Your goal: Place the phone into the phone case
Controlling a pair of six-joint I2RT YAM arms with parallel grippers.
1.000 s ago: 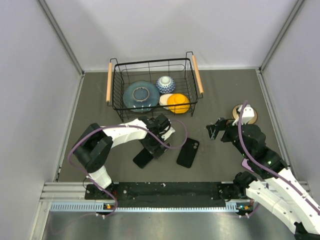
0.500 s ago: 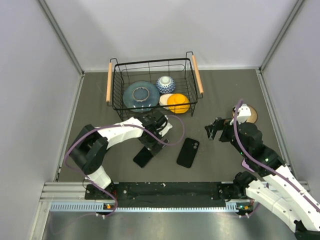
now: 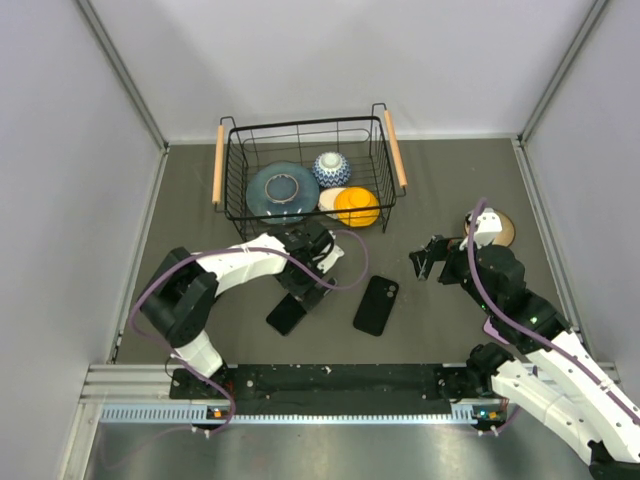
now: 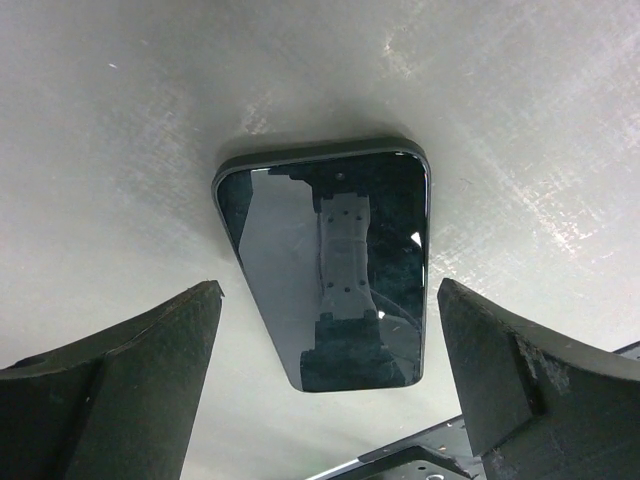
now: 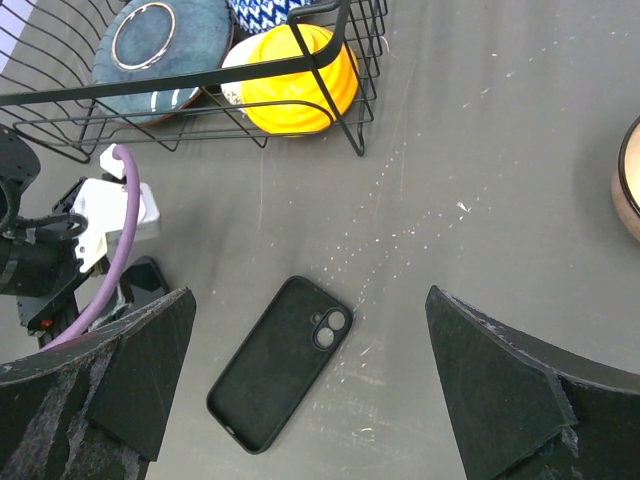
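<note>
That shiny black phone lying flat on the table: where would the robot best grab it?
Across its two long edges, coming straight down from above. The phone lies flat, face up, too thin to pinch otherwise, and the left fingers stand open on either side of it.

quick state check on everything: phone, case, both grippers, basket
phone: flat on table, glossy face up, ungrasped
phone case: flat on table, apart from phone
left gripper: open, straddling phone
right gripper: open, empty
basket: upright, dishes inside
</note>
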